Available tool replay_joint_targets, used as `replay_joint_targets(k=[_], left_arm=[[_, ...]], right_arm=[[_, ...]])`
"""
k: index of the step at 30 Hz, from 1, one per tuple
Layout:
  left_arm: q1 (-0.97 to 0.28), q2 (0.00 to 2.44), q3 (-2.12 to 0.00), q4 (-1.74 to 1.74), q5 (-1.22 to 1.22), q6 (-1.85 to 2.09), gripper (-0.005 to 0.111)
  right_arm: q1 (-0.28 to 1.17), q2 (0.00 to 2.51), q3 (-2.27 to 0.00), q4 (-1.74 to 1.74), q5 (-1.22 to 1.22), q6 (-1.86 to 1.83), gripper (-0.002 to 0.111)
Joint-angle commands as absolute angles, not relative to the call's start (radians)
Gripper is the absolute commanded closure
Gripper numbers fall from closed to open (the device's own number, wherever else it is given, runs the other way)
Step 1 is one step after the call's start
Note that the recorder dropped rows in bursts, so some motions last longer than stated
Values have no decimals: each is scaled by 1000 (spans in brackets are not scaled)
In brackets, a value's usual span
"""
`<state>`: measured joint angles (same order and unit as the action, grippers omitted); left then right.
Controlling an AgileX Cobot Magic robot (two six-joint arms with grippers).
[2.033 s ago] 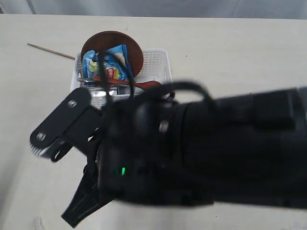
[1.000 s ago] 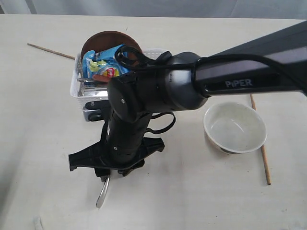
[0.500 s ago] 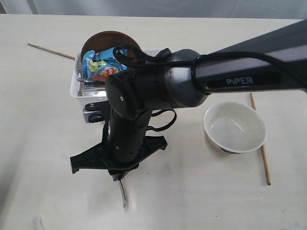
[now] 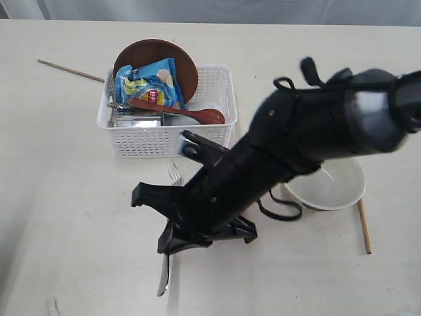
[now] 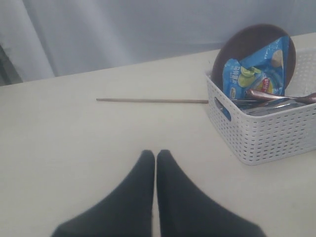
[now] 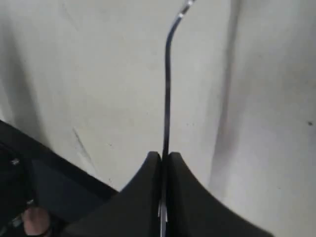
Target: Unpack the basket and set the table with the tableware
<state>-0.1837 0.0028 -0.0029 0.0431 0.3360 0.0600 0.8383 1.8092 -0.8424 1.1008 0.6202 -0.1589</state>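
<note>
Cream table [image 4: 59, 197] lies bare in front of the basket [image 4: 210, 141] and to the left of it in the exterior view. That open ground is why my right gripper [image 6: 162, 157] works here, low over the surface. Its jaws are pressed together on the fork [image 6: 166, 98], pinching the thin handle edge-on so the steel runs straight out between the tips. Seen from outside, the tines point at the basket wall and the handle end trails away from it. Whether the fork rests on the table or hangs just clear of it I cannot tell. My left gripper [image 5: 155, 157] holds nothing; its jaws are closed on each other over bare table, apart from the basket and facing it. The bowl [image 4: 339, 187] is already out, beside my right arm and partly hidden by it. One chopstick [image 4: 364, 227] lies just beside the bowl and another [image 4: 69, 70] lies off to the basket's left. The plate [image 4: 158, 56] leans against the far basket wall with the blue bag [image 4: 148, 82] propped on it and the spoon [image 4: 181, 113] across the steel pieces [image 4: 135, 120], so I judge more unpacking is left. Room to lay the fork is ample on the left. On the right the bowl's rim is near my forearm, so any swing that way wants care.
</note>
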Motion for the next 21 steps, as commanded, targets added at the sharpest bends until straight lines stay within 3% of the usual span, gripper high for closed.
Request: replay_joint_targets(k=[1,9,10,13,14,21], left_arm=[[-177,0,0,47,329,55,105],[-177,0,0,47,329,55,105],[-177,0,0,47,329,55,105],[-177,0,0,47,329,55,105],[-177,0,0,47,329,55,105],[-177,0,0,47,329,55,105]], right_arm=[[759,1804,-667,1744,678,-836,109],[711,1808,-602,1744,674,-791,105],[711,1808,-602,1744,674,-791,98],[711,1808,-602,1744,665,-791,55],[711,1808,-602,1744,660,-789,50],[711,1808,-604,1661,660,-745,58]])
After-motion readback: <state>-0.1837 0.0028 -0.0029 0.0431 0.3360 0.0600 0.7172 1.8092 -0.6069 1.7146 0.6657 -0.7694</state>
